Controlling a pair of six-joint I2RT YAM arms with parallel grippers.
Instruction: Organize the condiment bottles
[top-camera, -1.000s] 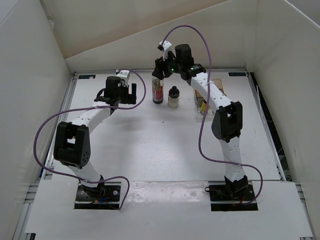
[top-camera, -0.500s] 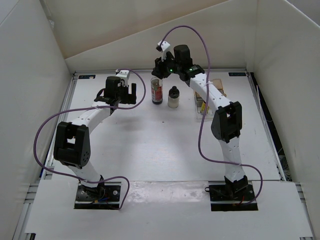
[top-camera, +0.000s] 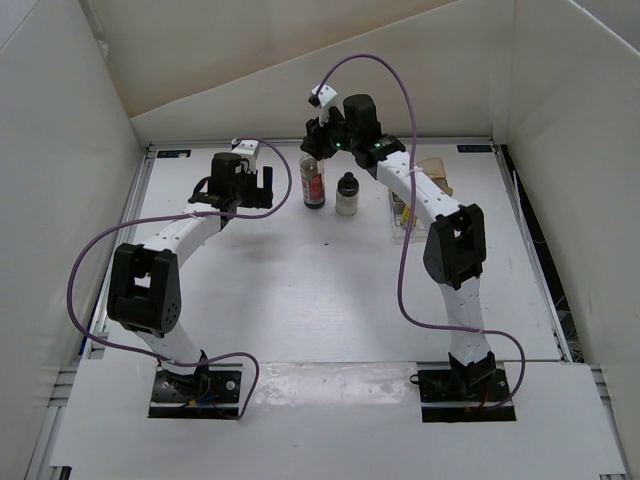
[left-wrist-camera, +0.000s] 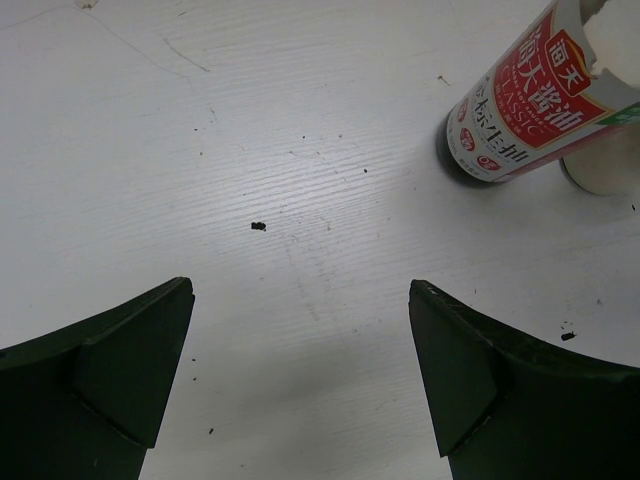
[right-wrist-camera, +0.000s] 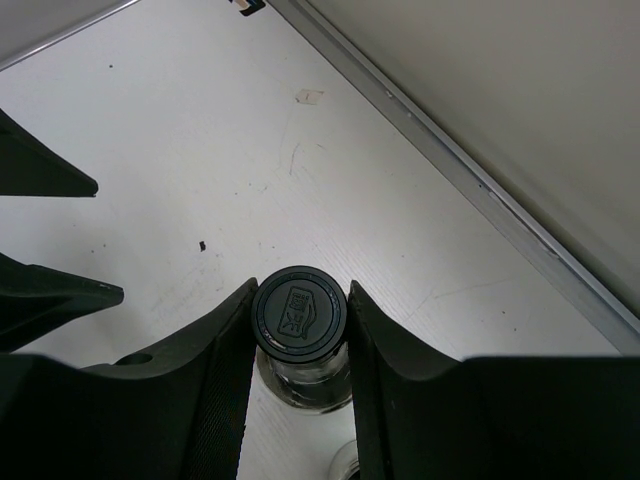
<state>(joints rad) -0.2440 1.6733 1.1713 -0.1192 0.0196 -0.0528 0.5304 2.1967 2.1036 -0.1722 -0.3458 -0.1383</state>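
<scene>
The right gripper (right-wrist-camera: 299, 316) clamps the black cap (right-wrist-camera: 299, 308) of the tall bottle (top-camera: 314, 185). The bottle stands upright at the far middle of the table (top-camera: 300, 290), with the jar (top-camera: 347, 197) just beside it and the rack (top-camera: 408, 214) farther right. The left gripper (left-wrist-camera: 300, 294) hangs near the bottle's other side, jaws wide apart and empty.

The hold is on the cap alone (round, smooth, and high above the bottle's weight), so the lift looks best taken straight up and slowly. The bottle should stay vertical until its base is off the table. Any carry toward the rack must pass over or around the jar, which stands in between. The left arm does well to stay where it is.

A second earlier the right jaws stood wider about the cap. They have since closed onto it, and the wrist has edged slightly left. Bottle, jar and left arm show no visible shift.
</scene>
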